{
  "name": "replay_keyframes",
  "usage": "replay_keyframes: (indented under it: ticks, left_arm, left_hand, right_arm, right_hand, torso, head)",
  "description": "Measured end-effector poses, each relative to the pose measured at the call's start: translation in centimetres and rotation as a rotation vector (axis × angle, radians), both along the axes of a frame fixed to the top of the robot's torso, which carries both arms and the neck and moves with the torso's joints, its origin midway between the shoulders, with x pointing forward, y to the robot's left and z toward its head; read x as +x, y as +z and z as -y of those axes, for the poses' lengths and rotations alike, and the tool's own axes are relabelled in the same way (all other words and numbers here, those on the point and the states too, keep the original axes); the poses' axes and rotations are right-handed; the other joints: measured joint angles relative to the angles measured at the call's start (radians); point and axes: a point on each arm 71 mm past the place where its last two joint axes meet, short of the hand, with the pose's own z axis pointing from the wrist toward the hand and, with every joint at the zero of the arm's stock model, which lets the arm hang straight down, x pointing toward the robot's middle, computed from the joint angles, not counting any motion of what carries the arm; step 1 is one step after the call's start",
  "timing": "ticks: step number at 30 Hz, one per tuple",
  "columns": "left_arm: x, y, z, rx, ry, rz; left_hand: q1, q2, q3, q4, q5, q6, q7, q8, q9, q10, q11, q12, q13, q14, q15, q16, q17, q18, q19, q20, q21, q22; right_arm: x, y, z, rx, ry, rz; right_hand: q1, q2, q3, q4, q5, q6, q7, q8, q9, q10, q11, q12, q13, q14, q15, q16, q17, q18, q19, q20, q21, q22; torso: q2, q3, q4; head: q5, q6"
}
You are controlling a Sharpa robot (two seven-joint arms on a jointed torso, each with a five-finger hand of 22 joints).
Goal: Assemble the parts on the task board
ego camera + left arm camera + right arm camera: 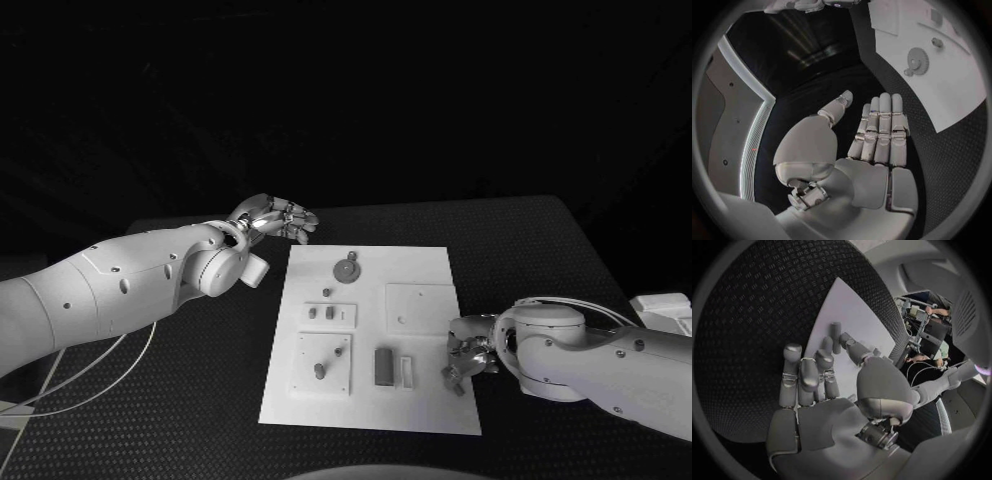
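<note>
The white task board (433, 270) lies in the middle of the table. A gear (346, 268) sits near its far edge, small pegs (330, 313) stand below it, and a dark block (384, 366) lies near the front. My left hand (274, 218) hovers beyond the board's far left corner, its fingers (879, 130) straight and apart around nothing, with the gear (917, 61) and board (954, 95) ahead of it. My right hand (469, 355) is at the board's right edge near the front. Its thumb and a finger pinch a small grey peg (836, 335) over the board (861, 315).
Three raised white plates (423, 307) (325, 363) and a small white piece (407, 373) are on the board. A white box (663, 310) sits at the table's right edge. Black textured table (188, 400) surrounds the board.
</note>
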Motion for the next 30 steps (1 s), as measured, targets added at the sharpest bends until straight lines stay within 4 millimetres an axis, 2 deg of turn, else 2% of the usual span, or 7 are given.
replay_keyframes:
  ticks: [2,5,9,12,14,16,30]
  left_arm:
    - [0.00,0.00,0.00,0.000,0.000,0.000]
    - [0.00,0.00,-0.01,0.000,0.000,0.000]
    - [0.00,0.00,-0.05,0.000,0.001,0.000]
    - [-0.01,0.00,-0.07,0.000,0.001,0.000]
    - [-0.01,0.00,-0.07,0.000,0.001,0.000]
    - [-0.01,0.00,-0.08,0.000,0.001,0.000]
    - [-0.01,0.00,-0.09,0.000,0.001,0.000]
  left_hand:
    - [0.000,0.000,0.000,0.000,0.000,0.000,0.000,0.000,0.000,0.000,0.000,0.000,0.000,0.000,0.000,0.000,0.000,0.000,0.000,0.000,0.000,0.000]
    - [0.000,0.000,0.000,0.000,0.000,0.000,0.000,0.000,0.000,0.000,0.000,0.000,0.000,0.000,0.000,-0.004,0.001,0.000,0.000,0.000,0.000,0.000]
    - [0.000,0.000,0.000,0.000,0.000,0.000,0.000,0.000,0.000,0.000,0.000,0.000,0.000,0.000,0.000,-0.004,0.001,0.000,0.000,0.000,0.000,0.000]
    - [0.000,0.000,0.000,0.000,0.000,0.000,0.000,0.000,0.000,0.000,0.000,0.000,0.000,0.000,0.000,-0.004,0.001,0.000,0.000,0.000,0.000,0.000]
    - [0.000,0.000,0.000,0.000,0.000,0.000,0.000,0.000,0.000,0.000,0.000,0.000,0.000,0.000,0.000,-0.004,0.002,0.000,0.000,0.000,0.000,0.000]
    - [0.000,0.000,0.000,0.000,0.000,0.000,0.000,0.000,0.000,0.000,0.000,0.000,-0.001,0.000,0.000,-0.004,0.002,0.000,0.000,0.000,0.000,0.000]
    - [0.000,0.000,0.000,0.000,0.000,0.000,0.000,0.000,-0.001,0.000,0.000,0.000,-0.001,0.000,0.000,-0.004,0.003,0.000,0.000,0.000,0.000,0.000]
  right_arm:
    - [-0.03,0.02,-0.07,-0.001,0.003,0.002]
    - [-0.07,0.04,-0.21,-0.003,0.009,0.006]
    - [-0.20,0.04,-0.39,-0.013,0.022,0.017]
    - [-0.27,0.02,-0.47,-0.016,0.029,0.024]
    - [-0.30,0.01,-0.49,-0.017,0.031,0.027]
    - [-0.31,0.00,-0.51,-0.016,0.032,0.029]
    - [-0.24,-0.25,-0.47,0.047,-0.024,0.033]
  right_hand:
    - [0.004,0.005,-0.012,0.006,0.000,-0.002,0.001,0.000,0.000,-0.003,0.003,0.000,-0.002,-0.001,0.001,0.000,-0.002,0.000,-0.005,0.005,0.000,0.000]
    - [-0.023,0.027,-0.030,0.028,0.000,-0.002,0.002,0.000,0.000,-0.007,0.000,-0.007,-0.006,-0.009,0.000,-0.006,-0.011,0.000,-0.005,0.005,0.000,0.000]
    - [-0.085,0.037,-0.023,0.057,0.009,-0.003,0.003,0.000,0.000,-0.012,0.004,-0.018,-0.013,-0.027,0.005,-0.018,-0.032,0.000,-0.009,0.008,-0.006,0.000]
    - [-0.100,0.055,-0.013,0.050,0.010,-0.003,0.003,0.000,0.001,-0.012,0.005,-0.024,-0.017,-0.033,0.004,-0.018,-0.037,0.000,-0.012,0.012,-0.007,0.000]
    - [-0.101,0.084,-0.004,0.021,0.009,-0.003,0.003,0.000,0.001,-0.012,0.005,-0.024,-0.017,-0.033,0.004,-0.018,-0.037,0.000,-0.012,0.012,-0.007,0.000]
    - [-0.096,0.095,0.001,0.009,0.008,-0.003,0.003,0.000,0.001,-0.014,0.006,-0.024,-0.017,-0.033,0.004,-0.018,-0.035,0.000,-0.012,0.012,-0.007,0.000]
    - [-0.076,0.077,0.012,-0.006,0.003,-0.002,0.004,0.001,0.004,0.005,-0.005,-0.018,-0.012,-0.006,-0.005,0.001,0.015,0.000,-0.009,0.009,0.006,0.000]
  torso:
    - [0.000,0.0000,0.0001]
    - [0.000,0.0000,0.0002]
    - [0.000,-0.0003,0.0005]
    - [0.000,-0.0004,0.0004]
    - [0.000,-0.0004,0.0003]
    - [0.000,-0.0004,0.0002]
    - [0.000,-0.0005,0.0005]
  head:
    - [0.000,0.000]
    - [0.000,0.000]
    - [0.000,0.000]
    - [0.000,0.000]
    - [0.000,0.000]
    - [-0.001,-0.001]
    - [-0.005,-0.003]
